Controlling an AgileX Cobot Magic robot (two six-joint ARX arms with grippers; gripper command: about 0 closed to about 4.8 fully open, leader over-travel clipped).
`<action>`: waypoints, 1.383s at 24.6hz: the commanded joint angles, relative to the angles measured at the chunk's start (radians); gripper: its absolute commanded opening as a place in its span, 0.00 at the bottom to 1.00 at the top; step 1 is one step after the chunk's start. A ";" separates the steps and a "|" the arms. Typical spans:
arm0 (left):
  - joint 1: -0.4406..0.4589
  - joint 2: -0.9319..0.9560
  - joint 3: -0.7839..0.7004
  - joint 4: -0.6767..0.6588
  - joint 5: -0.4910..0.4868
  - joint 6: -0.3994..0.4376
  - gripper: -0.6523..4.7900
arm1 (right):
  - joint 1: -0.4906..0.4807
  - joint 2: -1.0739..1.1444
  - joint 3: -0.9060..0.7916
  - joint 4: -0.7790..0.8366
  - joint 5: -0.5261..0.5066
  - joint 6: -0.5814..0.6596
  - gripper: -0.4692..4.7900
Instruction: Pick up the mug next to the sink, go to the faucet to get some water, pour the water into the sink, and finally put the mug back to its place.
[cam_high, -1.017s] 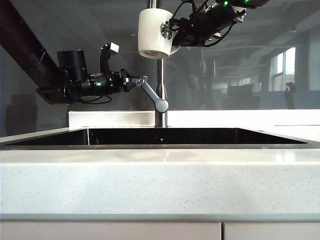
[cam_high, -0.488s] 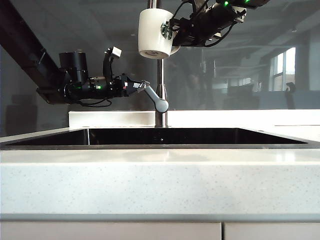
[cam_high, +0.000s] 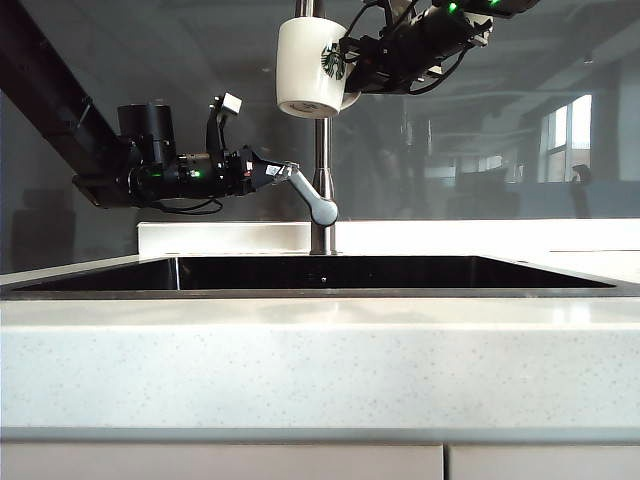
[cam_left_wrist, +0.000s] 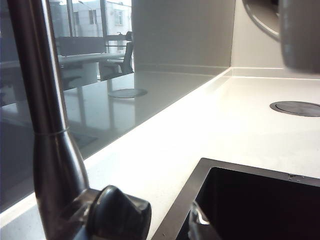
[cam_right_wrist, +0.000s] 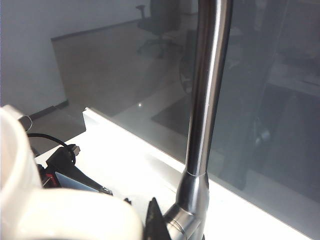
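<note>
I am working the left gripper (cam_high: 283, 170) at about nine o'clock of the tall brushed-steel gooseneck faucet (cam_high: 320, 190), and its jaws are standing apart around the tip of the angled grey lever handle (cam_high: 308, 194). I cannot see water running anywhere, so I judge the step in hand is turning the tap on. To do it well, I am thinking of pushing the lever with a slow wrist turn rather than squeezing it, since the smooth metal looks likely to slip from a hard pinch. In the left wrist view the lever's rounded dark end (cam_left_wrist: 117, 215) is sitting low beside the steel column, so my contact point is barely visible; I would go by the outside camera.

Moving right, the white ceramic mug with the round green logo (cam_high: 311, 68) is hanging at twelve o'clock of the faucet's column, upright, close to the spout, well above the dark recessed sink (cam_high: 330, 272). The right gripper (cam_high: 352, 62) is clamped on the mug from its three o'clock side. I am holding that arm steady and the mug level, so that the stream lands inside the rim rather than on the gripper.
</note>
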 joint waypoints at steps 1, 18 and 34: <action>-0.006 -0.007 0.002 0.011 0.039 -0.005 0.55 | 0.003 -0.018 0.016 0.049 -0.009 0.016 0.08; -0.006 -0.007 0.002 0.037 0.008 -0.007 0.55 | 0.003 -0.018 0.016 0.049 -0.009 0.016 0.08; -0.007 -0.007 0.002 0.055 -0.255 0.019 0.56 | 0.003 -0.018 0.016 0.048 -0.013 0.016 0.08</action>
